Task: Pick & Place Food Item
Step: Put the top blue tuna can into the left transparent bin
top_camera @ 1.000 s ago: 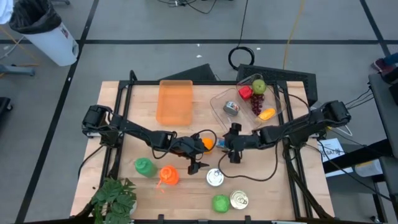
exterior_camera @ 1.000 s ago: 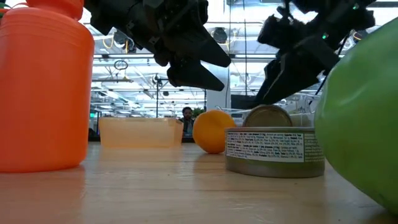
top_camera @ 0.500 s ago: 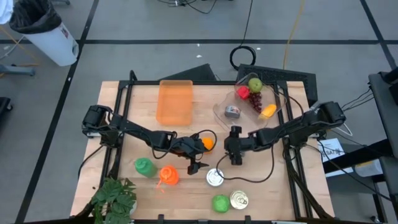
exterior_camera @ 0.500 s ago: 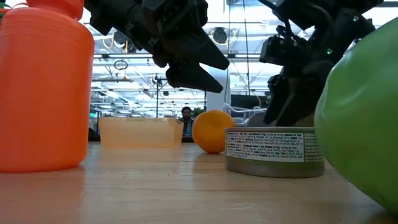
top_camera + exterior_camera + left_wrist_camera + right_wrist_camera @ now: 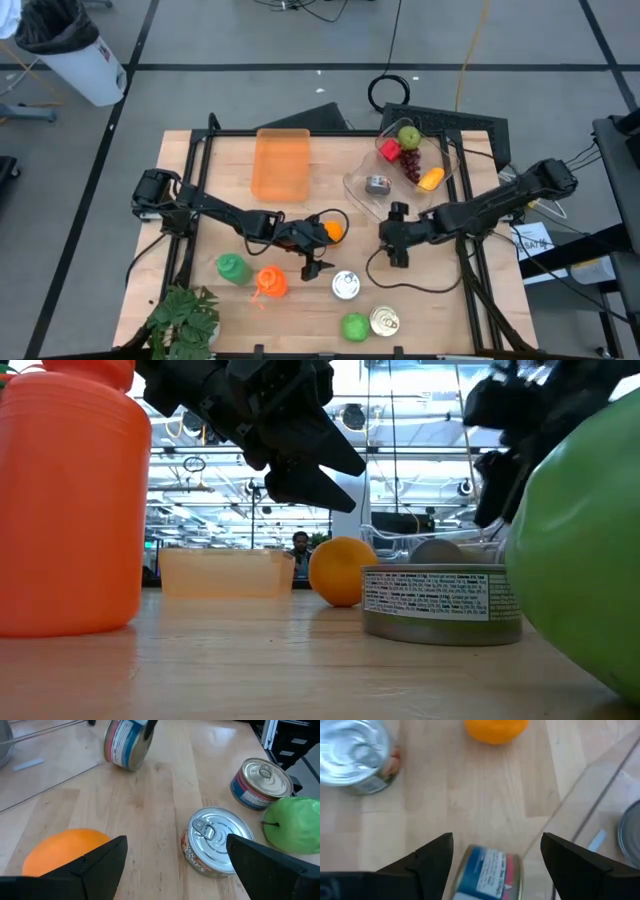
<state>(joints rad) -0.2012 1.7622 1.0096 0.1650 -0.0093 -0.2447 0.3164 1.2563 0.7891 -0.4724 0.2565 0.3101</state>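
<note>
- High view: the left tool (image 5: 312, 258) sits near the middle of the wooden counter (image 5: 200, 190), its fingers spread wide and holding nothing.
- An orange (image 5: 333, 230) lies just beside that tool at about 1 o'clock, resting on the counter; in the left wrist view the orange (image 5: 65, 851) shows just past one dark finger (image 5: 85, 867), not between the two.
- A silver-topped can (image 5: 346, 286) stands near the left tool at about 4 o'clock, upright on the counter.
- The right tool (image 5: 398, 250) is to the right of the orange, at about 3 o'clock from it and apart from it.
- In the right wrist view a blue-labelled can (image 5: 487, 872) lies between the right tool's spread fingers (image 5: 432, 860); whether they touch it cannot be told.
- A clear tray (image 5: 447, 160) at about 1 o'clock from the right tool holds a green apple (image 5: 409, 137), a red item, grapes and a small can.
- An orange bin (image 5: 282, 163) stands at 12 o'clock from the left tool, well apart.
- A green apple (image 5: 354, 326) and another can (image 5: 385, 321) lie near the counter's front edge.
</note>
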